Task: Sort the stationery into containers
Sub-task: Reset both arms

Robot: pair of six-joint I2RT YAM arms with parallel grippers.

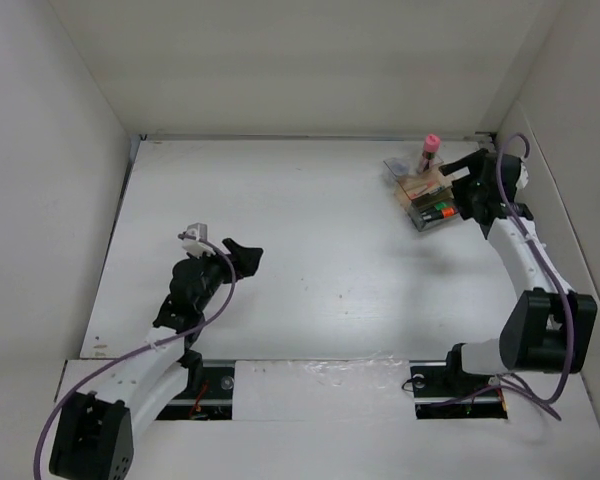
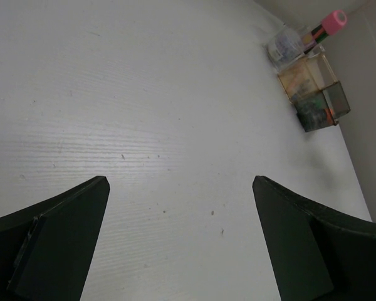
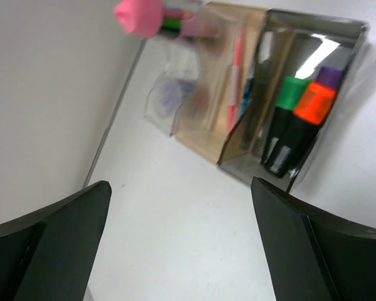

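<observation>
Top view: my left gripper (image 1: 242, 256) hangs over the bare white table (image 1: 320, 290), left of centre and well apart from all the stationery. The box (image 1: 429, 198) sits in the far right corner near the back wall. My right gripper (image 1: 469, 200) is just beside the box's right side; I can't tell from here if they touch. Orange and green caps show in the box's near compartment. A pink-capped marker (image 1: 430, 147) stands upright just behind the box.

Left wrist view: both fingers (image 2: 56, 244) are spread wide with only table between them, so this gripper is parted and empty. The box is far off at top right. The pink-capped marker is beyond it, with a small clear cup (image 2: 285, 45) beside that.

Right wrist view: the fingers (image 3: 319, 251) are wide apart and hold nothing. The box is close ahead across the top of the frame. Its tinted end compartment holds three black highlighters (image 3: 285, 141) side by side, with a green cap (image 3: 291, 93), an orange cap (image 3: 313, 103) and a purple cap (image 3: 330, 76). The next tan section holds a thin pink pen (image 3: 236, 81). Something blue is beside the pen, too blurred to name. The clear cup is just past the tan section. The pink-capped marker is blurred at top left.
</observation>
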